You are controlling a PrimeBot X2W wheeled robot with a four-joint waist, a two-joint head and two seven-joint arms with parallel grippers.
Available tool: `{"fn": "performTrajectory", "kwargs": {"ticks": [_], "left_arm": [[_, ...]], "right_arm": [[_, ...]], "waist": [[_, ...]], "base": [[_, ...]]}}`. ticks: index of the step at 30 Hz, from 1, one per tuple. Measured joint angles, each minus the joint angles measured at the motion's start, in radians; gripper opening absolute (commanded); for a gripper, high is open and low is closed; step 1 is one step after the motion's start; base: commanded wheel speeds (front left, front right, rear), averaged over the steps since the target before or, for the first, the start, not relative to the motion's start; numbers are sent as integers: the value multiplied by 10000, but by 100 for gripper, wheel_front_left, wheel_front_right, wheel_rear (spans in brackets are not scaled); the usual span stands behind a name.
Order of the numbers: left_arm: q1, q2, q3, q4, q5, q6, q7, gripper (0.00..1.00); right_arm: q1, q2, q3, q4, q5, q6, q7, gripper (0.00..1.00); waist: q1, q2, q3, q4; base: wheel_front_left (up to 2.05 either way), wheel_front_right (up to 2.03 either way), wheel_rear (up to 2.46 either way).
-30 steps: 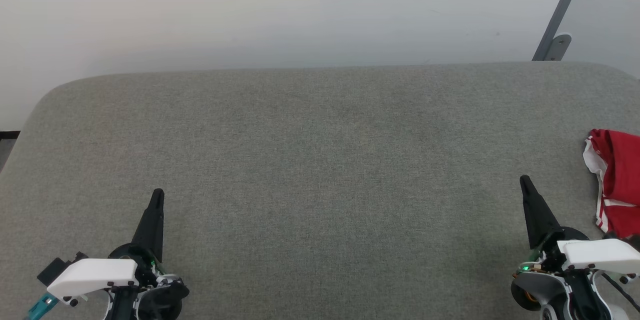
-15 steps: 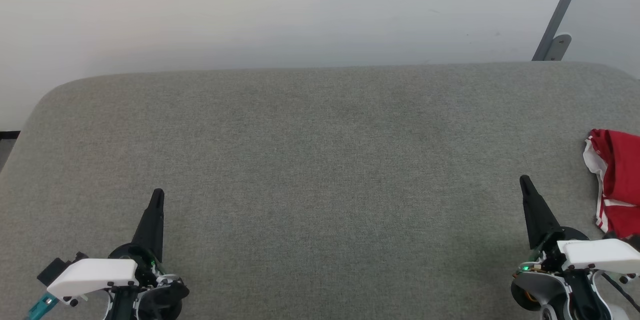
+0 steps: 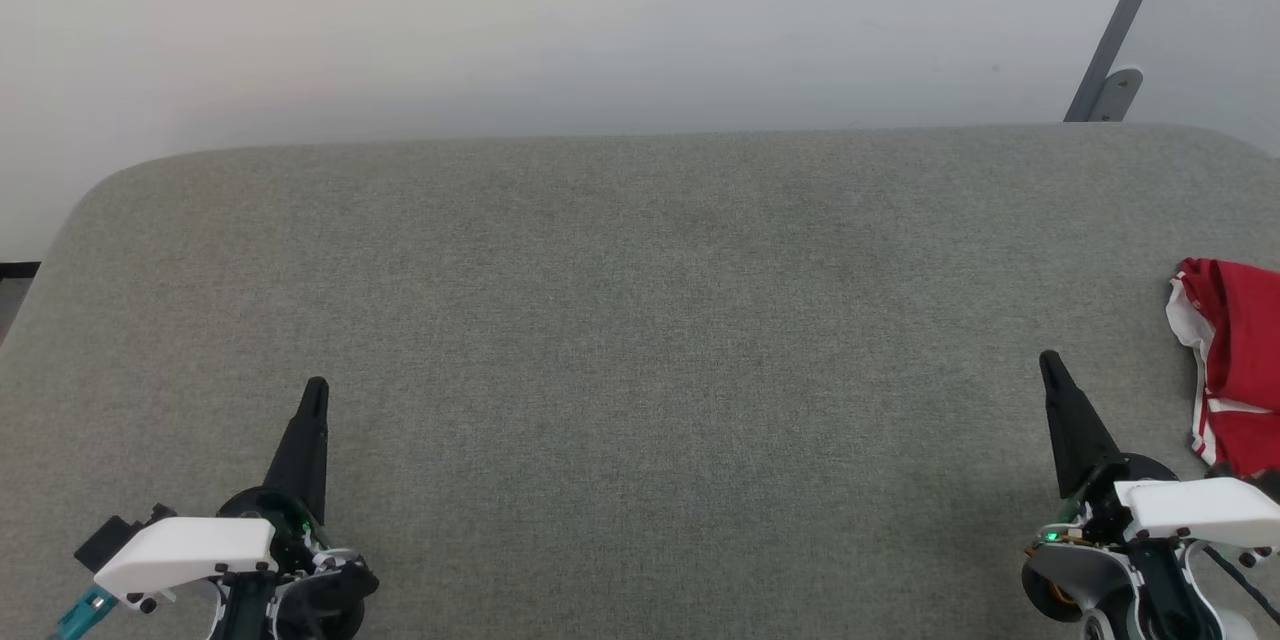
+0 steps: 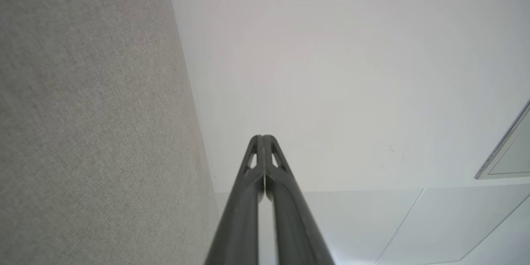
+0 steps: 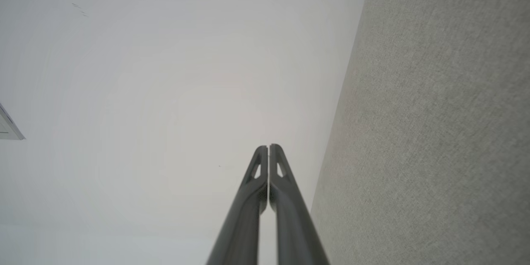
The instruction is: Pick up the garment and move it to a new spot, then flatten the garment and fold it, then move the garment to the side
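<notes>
The garment (image 3: 1238, 360), red with white trim, lies bunched at the right edge of the head view, partly cut off by the frame. My right gripper (image 3: 1050, 362) stands shut and empty a little to its left, over the grey fabric surface (image 3: 640, 320). At the lower left, my left gripper (image 3: 316, 386) is also shut with nothing in it. In each wrist view the two dark fingers meet at the tips: the left gripper (image 4: 262, 137) and the right gripper (image 5: 268, 146) both point past the fabric toward a pale wall.
The grey fabric surface has rounded far corners and ends at a pale wall (image 3: 500, 20). A grey metal bracket (image 3: 1120, 50) leans against the wall at the back right. A dark strip of floor (image 3: 15, 272) shows past the left edge.
</notes>
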Motion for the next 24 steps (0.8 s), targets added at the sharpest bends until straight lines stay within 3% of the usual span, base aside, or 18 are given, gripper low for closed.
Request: {"fn": "performTrajectory", "kwargs": {"ticks": [24], "left_arm": [[0, -6, 2, 0, 0, -2, 0, 0]], "right_arm": [[0, 0, 2, 0, 0, 0, 0, 0]], "waist": [[0, 0, 0, 0]], "base": [[0, 0, 0]]}}
